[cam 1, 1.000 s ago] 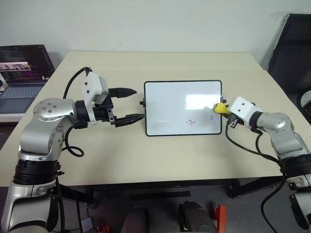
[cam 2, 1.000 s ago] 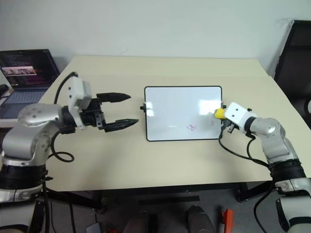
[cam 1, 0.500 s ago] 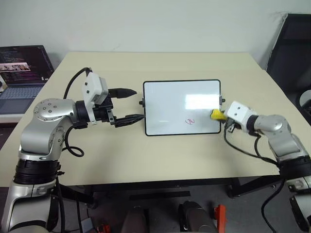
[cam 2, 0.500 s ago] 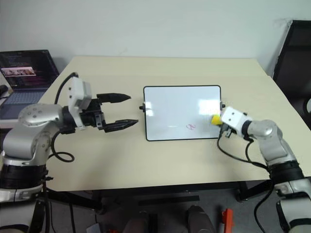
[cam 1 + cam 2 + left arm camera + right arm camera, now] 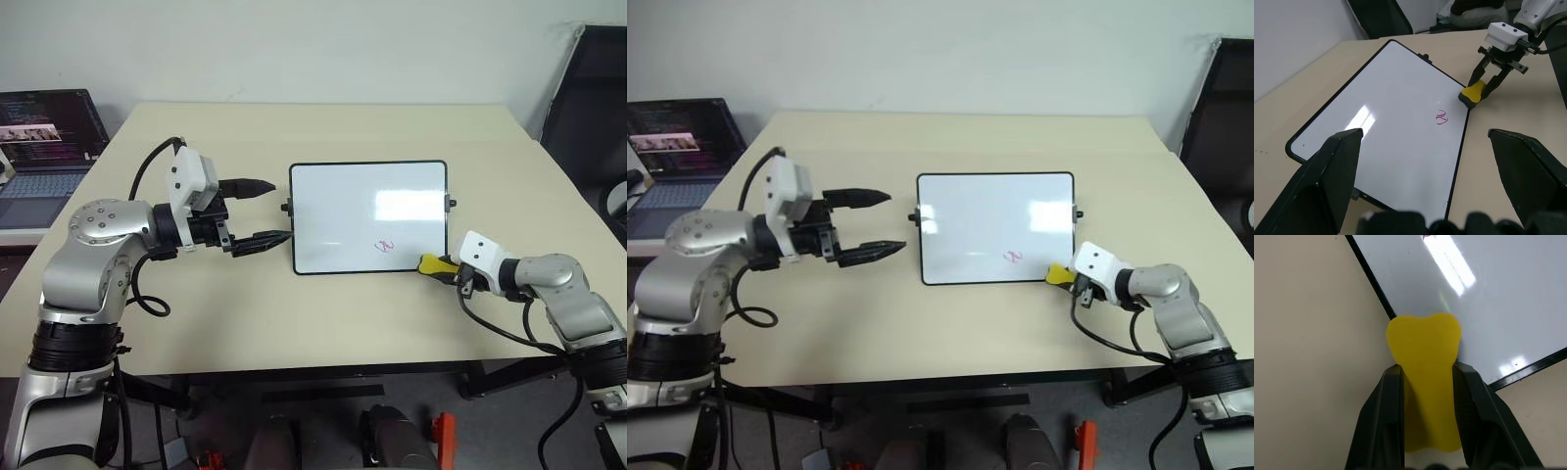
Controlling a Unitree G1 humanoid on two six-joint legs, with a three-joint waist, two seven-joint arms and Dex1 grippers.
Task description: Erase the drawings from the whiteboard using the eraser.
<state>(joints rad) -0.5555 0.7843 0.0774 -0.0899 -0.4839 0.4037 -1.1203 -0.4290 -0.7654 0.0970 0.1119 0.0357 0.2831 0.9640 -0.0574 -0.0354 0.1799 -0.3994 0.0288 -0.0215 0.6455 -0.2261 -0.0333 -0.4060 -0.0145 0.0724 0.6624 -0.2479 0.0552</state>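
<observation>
A: Where is the eraser (image 5: 435, 264) just now?

B: Clamped between the two black fingers (image 5: 1382, 426) of the right tool (image 5: 453, 271), yellow block pointing out ahead of them. It sits at the near right corner of the whiteboard (image 5: 368, 216), right over the black frame, with its tip touching or just over the board's edge. From these angles I cannot tell whether it presses on the surface.

A: And the board itself?

B: It lies flat in the middle of the beige counter (image 5: 294, 313), long side across. One small pink-red scribble (image 5: 385, 246) shows on the near half, a little toward the right, well apart from the eraser. The rest of the white surface looks clean apart from a light reflection.

A: The left arm?

B: The left tool (image 5: 266, 210) hangs above the counter just beside the board's left edge, fingers spread wide with nothing between them, pointing toward the board.

A: Anything else around?

B: An open laptop (image 5: 44, 147) off the counter's far left corner.
</observation>
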